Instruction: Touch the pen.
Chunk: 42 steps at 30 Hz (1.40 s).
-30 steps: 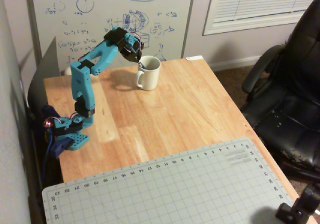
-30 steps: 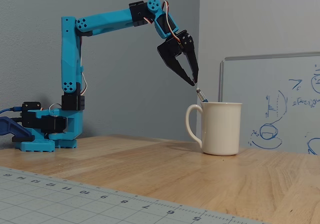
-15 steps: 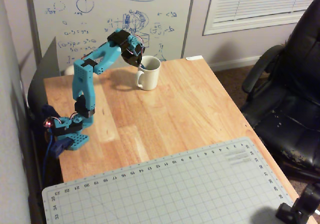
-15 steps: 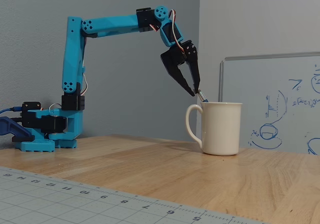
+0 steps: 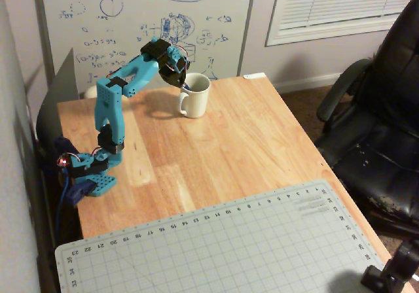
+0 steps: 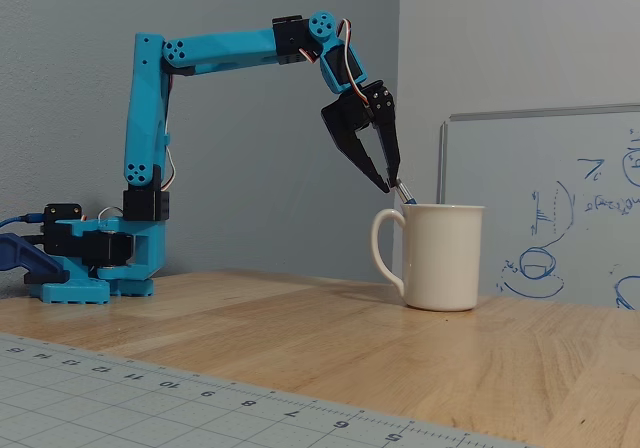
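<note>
Glossy ceramic mug (image 6: 440, 256), wooden table (image 6: 300, 328)

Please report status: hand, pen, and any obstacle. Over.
Hand above the mug rim, jaws nearly closed. Pen tip pokes from mug, right at fingertips; contact unclear. Nothing else in the way.

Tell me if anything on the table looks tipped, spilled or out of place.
Nothing stands out. The mug stands upright on the table, no spill shows, and the pen pokes out of the mug at its rim, right at the gripper tips.
</note>
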Motion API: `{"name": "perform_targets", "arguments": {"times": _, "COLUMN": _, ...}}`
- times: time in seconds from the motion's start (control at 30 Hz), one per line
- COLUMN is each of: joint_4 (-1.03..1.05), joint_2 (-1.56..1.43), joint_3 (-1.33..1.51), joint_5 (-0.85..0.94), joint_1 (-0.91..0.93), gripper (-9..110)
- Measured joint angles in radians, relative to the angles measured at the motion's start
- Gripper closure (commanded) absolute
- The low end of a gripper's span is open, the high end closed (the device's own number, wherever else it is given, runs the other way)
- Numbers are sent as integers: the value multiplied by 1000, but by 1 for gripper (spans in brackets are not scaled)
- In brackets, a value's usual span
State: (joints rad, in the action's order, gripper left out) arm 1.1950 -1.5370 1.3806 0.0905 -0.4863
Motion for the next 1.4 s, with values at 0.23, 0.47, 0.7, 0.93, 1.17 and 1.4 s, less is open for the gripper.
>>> {"name": "perform_targets", "arguments": {"times": 0.23, "joint_4": 0, "joint_2": 2, "joint_3": -17, "joint_5": 0, "joint_1": 0, "gripper": 101}}
{"name": "perform_targets", "arguments": {"times": 0.47, "joint_4": 0, "joint_2": 2, "joint_3": -43, "joint_5": 0, "joint_1": 0, "gripper": 101}}
{"name": "perform_targets", "arguments": {"times": 0.7, "joint_4": 0, "joint_2": 2, "joint_3": -43, "joint_5": 0, "joint_1": 0, "gripper": 101}}
{"name": "perform_targets", "arguments": {"times": 0.93, "joint_4": 0, "joint_2": 2, "joint_3": -43, "joint_5": 0, "joint_1": 0, "gripper": 101}}
{"name": "perform_targets", "arguments": {"times": 1.17, "joint_4": 0, "joint_2": 2, "joint_3": -43, "joint_5": 0, "joint_1": 0, "gripper": 101}}
{"name": "perform_targets", "arguments": {"times": 1.4, "joint_4": 0, "joint_2": 2, "joint_3": -43, "joint_5": 0, "joint_1": 0, "gripper": 101}}
